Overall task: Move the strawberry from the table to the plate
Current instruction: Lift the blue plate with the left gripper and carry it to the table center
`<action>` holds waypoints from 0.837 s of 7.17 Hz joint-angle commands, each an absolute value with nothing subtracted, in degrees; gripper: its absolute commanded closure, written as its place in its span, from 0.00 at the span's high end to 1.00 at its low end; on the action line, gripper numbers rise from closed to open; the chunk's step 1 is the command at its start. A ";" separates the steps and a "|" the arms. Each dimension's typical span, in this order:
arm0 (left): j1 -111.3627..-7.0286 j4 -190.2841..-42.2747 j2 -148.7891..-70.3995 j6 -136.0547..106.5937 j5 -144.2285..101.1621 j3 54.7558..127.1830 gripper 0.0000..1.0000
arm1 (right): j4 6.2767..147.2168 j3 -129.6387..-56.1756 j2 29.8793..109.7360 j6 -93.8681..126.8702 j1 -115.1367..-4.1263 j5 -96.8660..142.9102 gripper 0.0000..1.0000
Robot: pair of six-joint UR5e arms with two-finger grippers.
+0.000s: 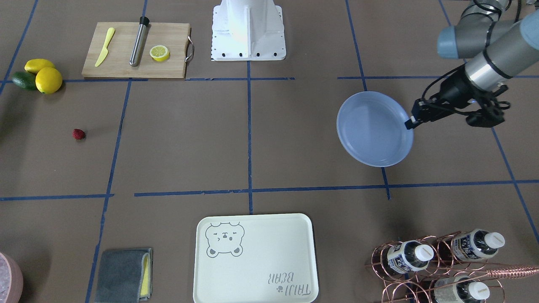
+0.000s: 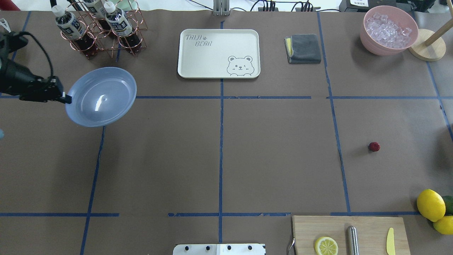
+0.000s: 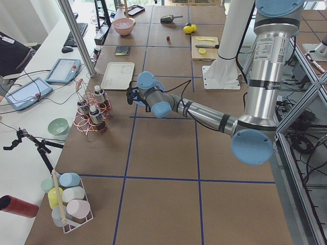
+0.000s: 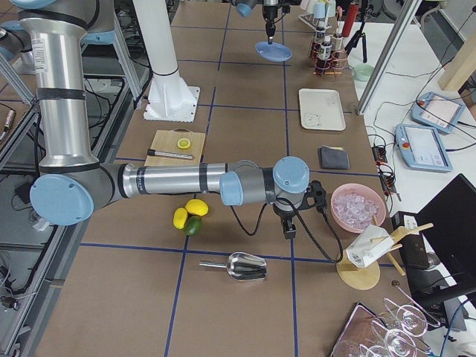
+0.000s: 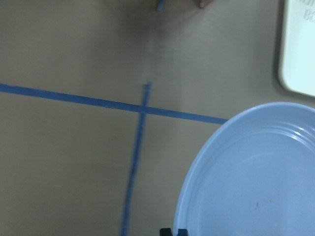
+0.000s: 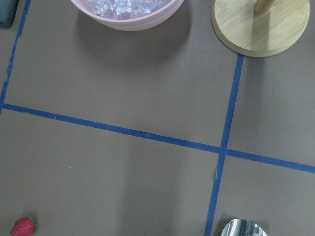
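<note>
The strawberry [image 1: 78,134] [image 2: 374,146] lies alone on the brown table [image 2: 219,159] on my right side. It also shows in the bottom-left corner of the right wrist view [image 6: 23,226]. The light-blue plate [image 1: 372,128] [image 2: 101,96] [image 5: 256,172] is empty and sits far over on my left side. My left gripper [image 1: 410,123] [image 2: 65,99] is shut on its rim and holds it slightly tilted above the table. My right gripper [image 4: 288,229] shows only in the exterior right view, hanging near the pink bowl; it is open.
A cutting board [image 2: 375,226] with a lemon half, a metal rod and a yellow knife lies near the robot base. Lemons [image 2: 430,204] sit beside it. The bear tray [image 2: 218,53], a grey cloth [image 2: 304,49], a bottle rack [image 2: 95,28] and an ice bowl [image 2: 388,30] line the far edge.
</note>
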State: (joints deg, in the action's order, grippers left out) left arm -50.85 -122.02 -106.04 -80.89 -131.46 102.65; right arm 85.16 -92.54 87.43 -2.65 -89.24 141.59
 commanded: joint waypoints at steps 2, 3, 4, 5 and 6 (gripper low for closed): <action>-33.27 -121.73 -114.16 -96.40 -115.54 100.82 0.00 | 85.08 -92.55 87.36 0.86 -89.21 141.85 1.00; -29.57 -121.82 -115.30 -96.59 -111.23 99.24 0.00 | 85.08 -92.55 87.28 0.88 -89.12 141.86 1.00; -28.40 -121.82 -116.79 -96.59 -110.92 96.79 0.00 | 85.08 -92.64 87.28 0.88 -89.12 141.86 1.00; -27.43 -121.82 -117.15 -96.59 -110.83 96.16 0.00 | 85.08 -92.98 87.28 0.97 -89.12 141.94 1.00; -26.46 -121.90 -117.42 -96.59 -110.83 95.63 0.00 | 85.08 -92.99 87.28 1.05 -89.12 141.94 1.00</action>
State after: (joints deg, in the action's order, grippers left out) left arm -27.86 -121.83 -116.87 -96.54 -111.14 96.58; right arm 85.08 -92.87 87.28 0.92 -89.13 141.91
